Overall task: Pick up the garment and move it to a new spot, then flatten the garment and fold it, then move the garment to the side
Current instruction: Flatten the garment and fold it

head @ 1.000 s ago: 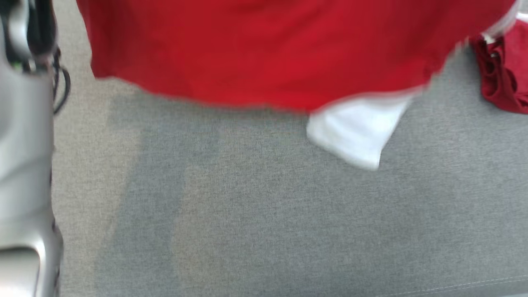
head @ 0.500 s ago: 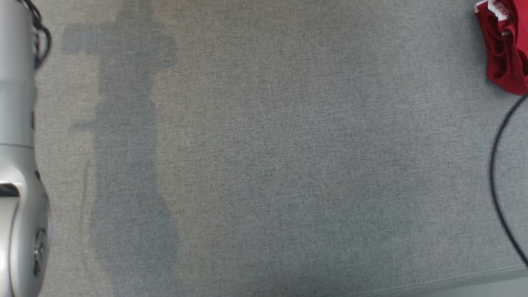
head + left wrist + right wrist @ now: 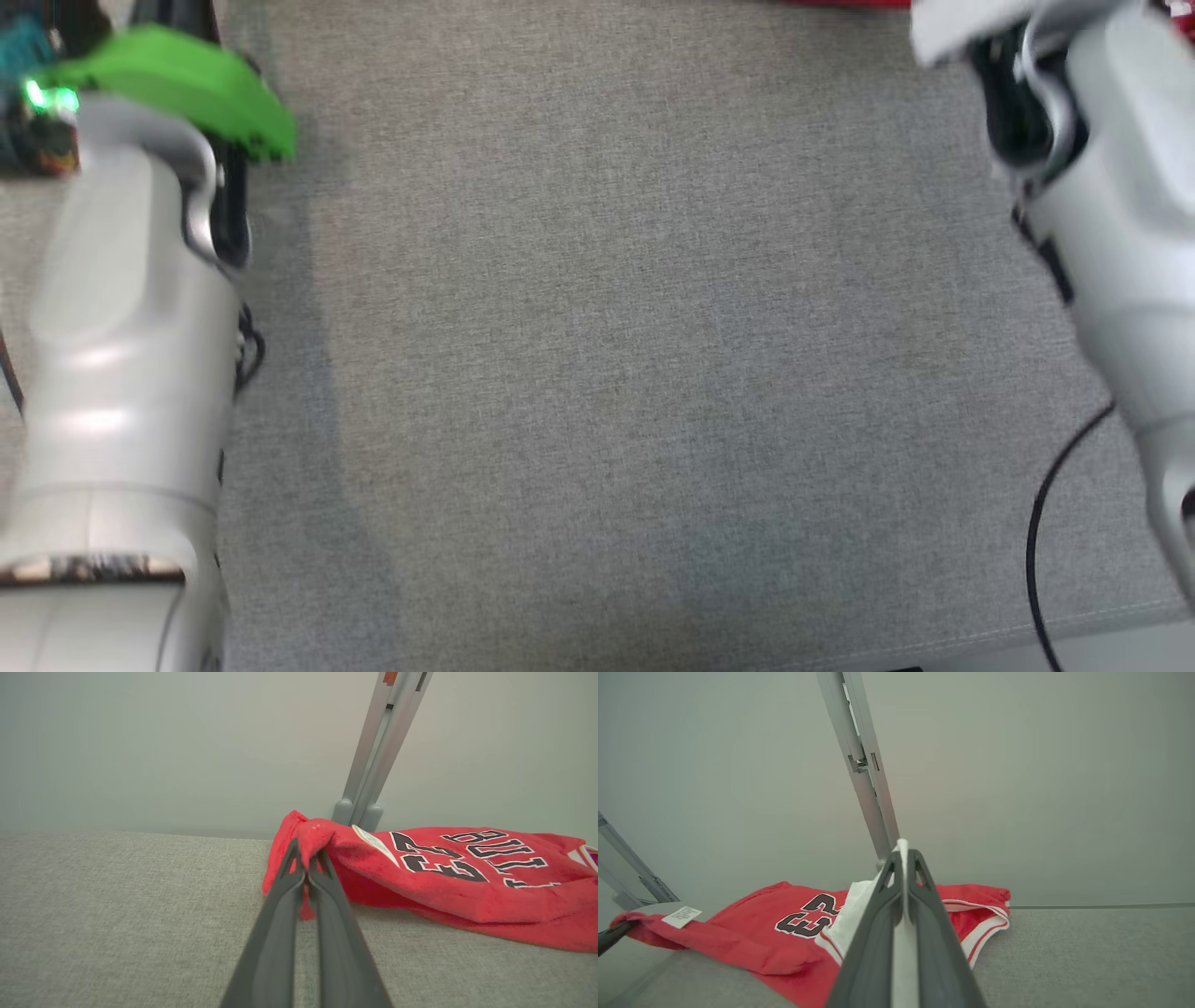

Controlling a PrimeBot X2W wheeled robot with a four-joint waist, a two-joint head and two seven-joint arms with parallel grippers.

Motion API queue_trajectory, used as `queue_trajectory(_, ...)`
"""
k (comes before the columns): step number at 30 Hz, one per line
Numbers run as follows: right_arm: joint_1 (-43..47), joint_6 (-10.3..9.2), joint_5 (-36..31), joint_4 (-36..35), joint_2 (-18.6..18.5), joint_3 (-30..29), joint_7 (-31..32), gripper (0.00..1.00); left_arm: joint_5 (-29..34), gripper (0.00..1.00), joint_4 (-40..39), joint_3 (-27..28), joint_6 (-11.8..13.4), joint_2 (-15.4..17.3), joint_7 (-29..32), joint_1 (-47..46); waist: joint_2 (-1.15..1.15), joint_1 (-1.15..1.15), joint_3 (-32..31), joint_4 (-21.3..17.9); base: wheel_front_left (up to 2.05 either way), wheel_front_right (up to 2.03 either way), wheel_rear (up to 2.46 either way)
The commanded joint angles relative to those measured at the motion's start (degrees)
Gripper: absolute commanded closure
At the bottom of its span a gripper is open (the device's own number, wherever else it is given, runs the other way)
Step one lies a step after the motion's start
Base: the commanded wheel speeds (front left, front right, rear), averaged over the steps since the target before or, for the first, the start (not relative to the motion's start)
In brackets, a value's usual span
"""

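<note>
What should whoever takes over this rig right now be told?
Left gripper: shut on a bunched corner of the red basketball jersey with black lettering.
Right gripper: shut on a white part of that jersey.
Jersey: lying rumpled on the far part of the grey fabric surface, spanning between the two grippers, in front of the grey metal stand legs.
Done: both grips are taken.
Left: spread the jersey flat, fold it, then move it to the side.

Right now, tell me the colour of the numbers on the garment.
Black numbers, outlined white; best in left wrist view.
</note>
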Motion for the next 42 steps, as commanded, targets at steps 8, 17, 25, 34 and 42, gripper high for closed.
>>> queue_trajectory(8, 26.61, -0.06, -3.13, -16.83, 1.12, -5.22, -0.19, 1.0, 1.83, 1.0, -15.89, 8.14, 0.42, -1.94, -0.19, 21.93, 0.0, 0.0, -6.07, 1.12, 0.0, 0.0, 0.0)
queue_trajectory(17, 52.83, -0.06, -8.45, -33.55, 2.46, -12.1, -0.19, 1.0, 5.36, 1.0, -34.1, 10.3, 0.32, -3.6, -0.18, 45.63, 0.0, 0.0, -14.17, 1.96, 0.0, 0.0, 0.0)
queue_trajectory(25, 69.05, -0.06, -12.75, -46.76, 4.8, -16.79, 2.45, 1.0, 5.68, 1.0, -51.63, 8.95, 3.18, -3.76, 7.19, 60.64, 0.0, 0.0, -18.84, 1.73, 0.0, 0.0, 0.0)
queue_trajectory(34, 78.65, -0.06, -16.35, -60.22, 8.44, -21.92, 9.91, 1.0, 6.3, 1.0, -71.21, 8.65, 6.37, -2.91, 19.05, 70.82, 0.0, 0.0, -19.64, 1.31, 0.0, 0.0, 0.0)
queue_trajectory(42, 74.58, -0.06, -16.41, -59.68, 7.39, -22.59, 11.68, 1.0, 4.32, 1.0, -69.93, 7.57, 4.74, -1.08, 25.09, 67.62, 0.0, 0.0, -16.14, 1.28, 0.0, 0.0, 0.0)
